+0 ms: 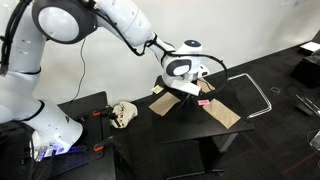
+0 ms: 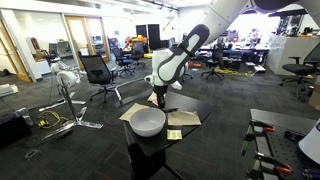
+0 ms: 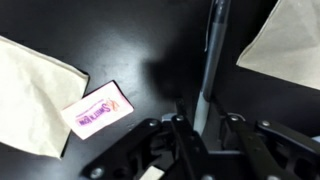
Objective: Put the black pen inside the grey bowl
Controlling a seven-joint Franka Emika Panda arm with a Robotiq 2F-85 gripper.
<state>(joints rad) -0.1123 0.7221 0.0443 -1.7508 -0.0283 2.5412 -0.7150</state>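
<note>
The black pen [image 3: 210,60] lies straight on the dark table and runs from the top of the wrist view down between my fingers. My gripper [image 3: 207,125] is low at the table with both fingers close against the pen's sides, closing on it. In both exterior views the gripper [image 1: 186,92] [image 2: 158,99] is down at the tabletop among the tan papers. The grey bowl [image 2: 148,122], round with a pale inside, stands on the table just in front of the gripper. The pen is too thin to make out in the exterior views.
Tan paper pieces [image 3: 30,95] [image 3: 285,40] [image 1: 225,113] [image 2: 183,118] lie on both sides of the pen. A small pink object [image 3: 96,110] [image 1: 204,102] lies beside it. A lumpy beige object [image 1: 123,113] and a bent silver tube [image 1: 258,95] are also near the table.
</note>
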